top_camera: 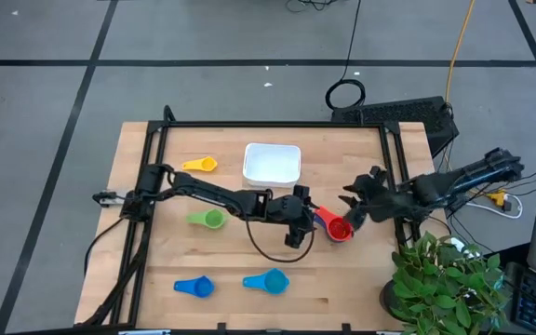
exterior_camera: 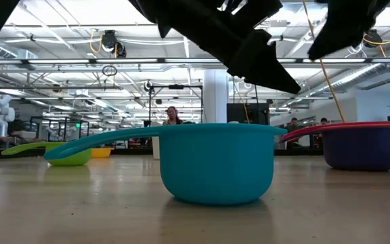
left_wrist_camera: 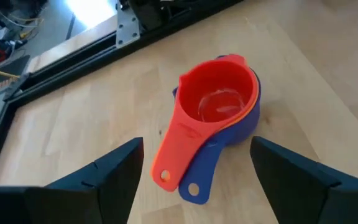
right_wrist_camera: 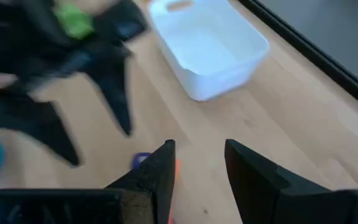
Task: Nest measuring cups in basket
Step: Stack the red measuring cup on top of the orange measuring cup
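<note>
Fingers (left_wrist_camera: 114, 171) of the left gripper (top_camera: 303, 226) stand spread wide and released over a stack of measuring cups, a red cup (left_wrist_camera: 213, 106) nested inside a navy cup (left_wrist_camera: 244, 127), neither of them touched by the pads. From overhead, that stack (top_camera: 338, 226) rests on the wooden surface (top_camera: 342, 279) between the two arms, just beside the left gripper and close to the right gripper (top_camera: 356, 209), whose own fingers (right_wrist_camera: 154, 171) are parted and hold nothing. A white basket (top_camera: 272, 164) sits nearer the far edge of the surface, apart from the stack, with no cup visible inside it. Other cups lie scattered singly: a yellow cup (top_camera: 201, 165) beside the basket, a green cup (top_camera: 208, 220) under the left arm's reach, a blue cup (top_camera: 194, 287) and a light blue cup (top_camera: 268, 280) near the front edge. At surface level, the light blue cup (exterior_camera: 215, 163) fills the foreground, the stack standing to its right and the green cup to its left, with a person (exterior_camera: 171, 115) visible in the room behind.
</note>
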`<state>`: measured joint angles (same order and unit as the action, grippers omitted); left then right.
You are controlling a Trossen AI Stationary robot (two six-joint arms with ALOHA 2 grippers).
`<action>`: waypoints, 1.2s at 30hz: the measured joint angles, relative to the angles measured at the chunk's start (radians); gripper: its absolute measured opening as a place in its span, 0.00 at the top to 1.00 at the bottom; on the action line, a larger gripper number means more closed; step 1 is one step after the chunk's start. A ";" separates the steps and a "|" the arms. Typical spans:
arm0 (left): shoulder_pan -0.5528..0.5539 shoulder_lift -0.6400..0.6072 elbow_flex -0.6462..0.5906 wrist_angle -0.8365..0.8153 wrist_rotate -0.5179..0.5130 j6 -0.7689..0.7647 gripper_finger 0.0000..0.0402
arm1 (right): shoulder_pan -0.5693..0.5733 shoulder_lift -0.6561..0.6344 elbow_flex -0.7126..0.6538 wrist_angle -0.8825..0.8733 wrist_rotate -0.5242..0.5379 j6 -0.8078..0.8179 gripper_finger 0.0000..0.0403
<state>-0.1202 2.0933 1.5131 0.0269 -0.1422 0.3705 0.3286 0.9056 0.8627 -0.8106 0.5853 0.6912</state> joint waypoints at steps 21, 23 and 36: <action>-0.041 0.149 0.000 0.137 -0.253 0.054 0.26 | -0.244 0.283 -0.127 0.186 -0.304 -0.131 0.73; -0.034 0.160 0.000 0.148 -0.257 0.043 0.26 | -0.244 0.301 -0.127 0.188 -0.329 -0.132 0.75; -0.014 0.163 0.000 0.147 -0.304 -0.008 0.26 | -0.243 0.408 -0.127 0.286 -0.461 -0.158 0.82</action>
<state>-0.1343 2.2562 1.5127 0.1741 -0.4465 0.3627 0.0853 1.3136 0.7357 -0.5243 0.1246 0.5335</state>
